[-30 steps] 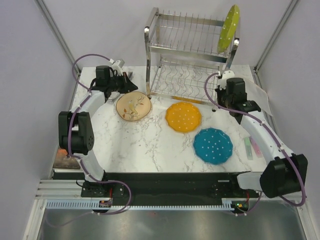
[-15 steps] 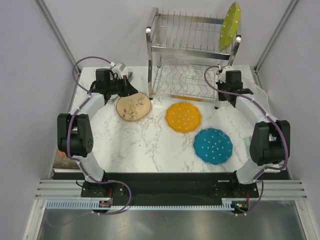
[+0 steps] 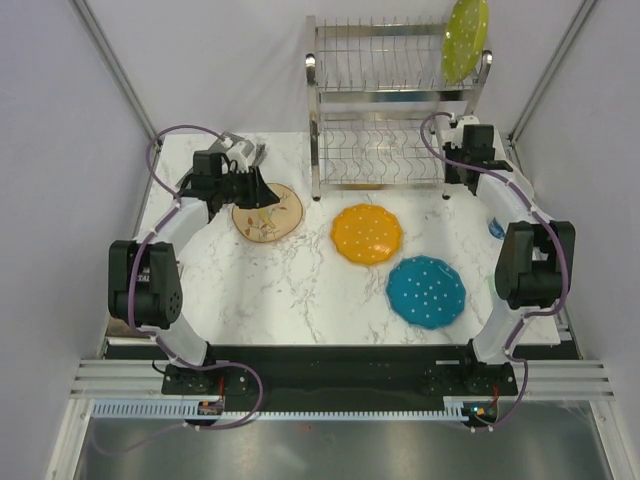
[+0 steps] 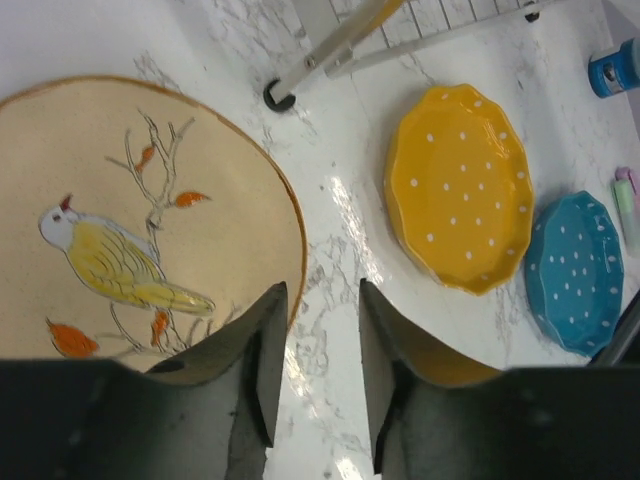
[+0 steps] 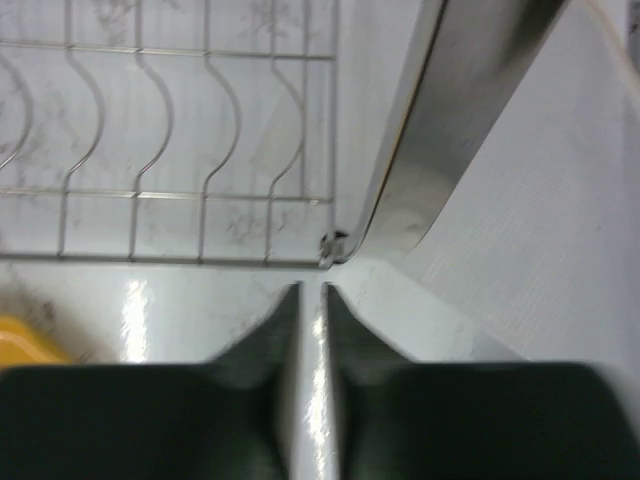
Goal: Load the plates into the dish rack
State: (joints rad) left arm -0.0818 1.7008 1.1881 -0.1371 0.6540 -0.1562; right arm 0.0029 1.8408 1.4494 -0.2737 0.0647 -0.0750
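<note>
- We see the marble desk [image 3: 300, 290] carrying everything; the dish rack [image 3: 390, 100] stands at its far edge, with the lime green plate [image 3: 466, 40] upright at the right end of the upper tier
- The left arm [image 3: 170, 215] reaches forward along the left side, wrist bent inward over the tan plate [image 4: 120, 220]; the right arm [image 3: 520, 215] stretches up the right side to the rack's front right post
- The orange plate [image 3: 367, 233] and teal plate [image 3: 427, 291] lie flat mid-desk, near each other but apart
- The left jaws are partly apart and empty, one finger over the tan plate's rim, the other over bare desk; the right jaws are nearly closed to a thin slit, gripping nothing, by the post's foot
</note>
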